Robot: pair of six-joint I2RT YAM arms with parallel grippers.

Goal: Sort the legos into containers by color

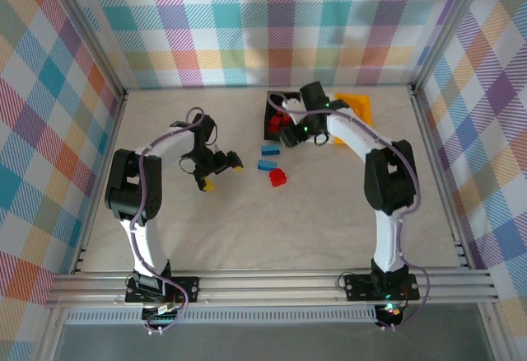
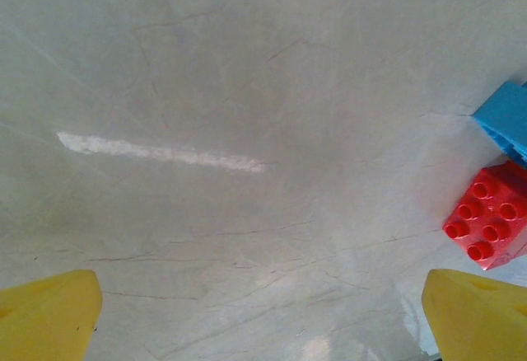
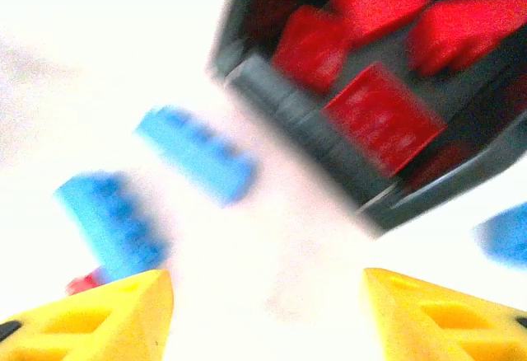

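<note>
- The left gripper [image 1: 221, 173] stands wide and empty. In the top view the loose red brick [image 1: 278, 177] lies at its 3 o'clock.
- The right gripper [image 1: 288, 136], also wide and empty, hovers at the black bin [image 1: 271, 102] edge. The red brick sits at its 6 o'clock, and I judge this arm the nearer.

Left arm [image 1: 161, 142], right arm [image 1: 356, 135] — jaws apart

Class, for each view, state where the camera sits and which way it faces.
Top external: above, behind the bases, looking down at the table; left arm and right arm show.
Left wrist: looks down at the table past open left gripper.
Right wrist: blurred, faces the black bin past open right gripper.
Shared: top and left wrist, loose red lego; top and right wrist, black bin.
</note>
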